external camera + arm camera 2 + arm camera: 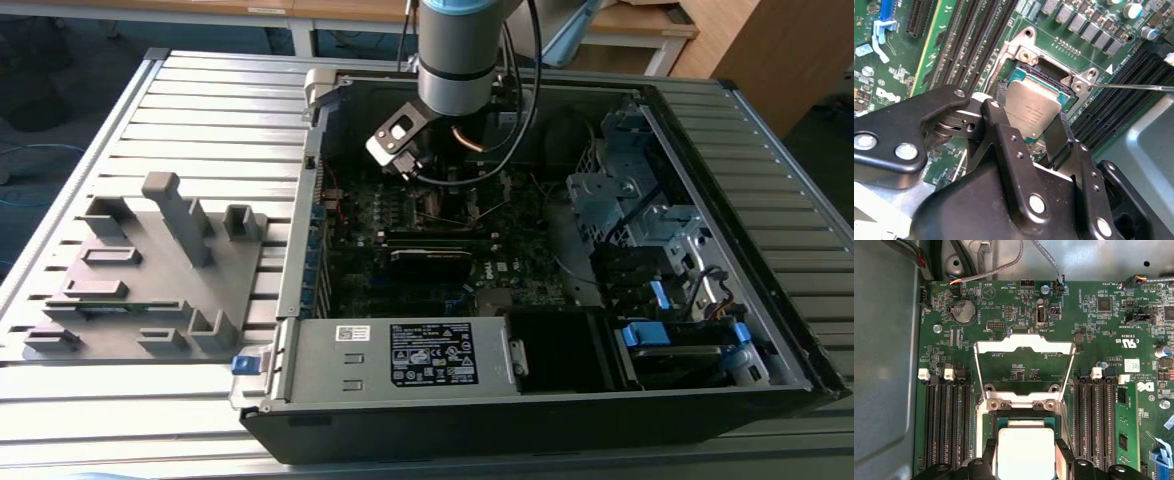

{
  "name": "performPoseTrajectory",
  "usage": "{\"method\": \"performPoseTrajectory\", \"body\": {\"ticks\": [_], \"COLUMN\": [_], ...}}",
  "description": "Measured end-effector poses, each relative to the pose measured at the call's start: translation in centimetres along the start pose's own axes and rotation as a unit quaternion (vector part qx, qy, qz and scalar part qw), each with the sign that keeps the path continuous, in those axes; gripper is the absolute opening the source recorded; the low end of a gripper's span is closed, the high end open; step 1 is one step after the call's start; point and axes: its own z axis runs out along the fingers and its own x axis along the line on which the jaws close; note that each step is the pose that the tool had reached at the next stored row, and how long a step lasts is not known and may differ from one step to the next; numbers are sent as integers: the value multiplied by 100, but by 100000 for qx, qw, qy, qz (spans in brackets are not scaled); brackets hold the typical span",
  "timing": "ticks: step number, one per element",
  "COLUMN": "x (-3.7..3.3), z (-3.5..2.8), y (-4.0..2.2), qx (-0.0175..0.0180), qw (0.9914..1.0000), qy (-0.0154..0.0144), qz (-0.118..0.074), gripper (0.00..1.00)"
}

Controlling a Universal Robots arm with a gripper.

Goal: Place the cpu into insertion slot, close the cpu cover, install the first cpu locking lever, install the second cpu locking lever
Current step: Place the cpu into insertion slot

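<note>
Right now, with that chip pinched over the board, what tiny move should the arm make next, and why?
Probably ease the cpu straight down a little into the slot. The fingers grip it by two opposite edges. It looks lined up over the slot but seems not yet seated, and the cover stands open, out of the way.
</note>
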Motion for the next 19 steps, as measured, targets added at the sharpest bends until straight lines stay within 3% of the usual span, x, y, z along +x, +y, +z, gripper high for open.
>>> {"method": "performPoseTrajectory", "body": {"ticks": [6,19], "x": [32,33], "z": [19,49], "y": [-12,-6], "qx": [-6,-12], "qw": [100000,99998], "qy": [107,59], "qz": [53,704], "gripper": [54,54]}}
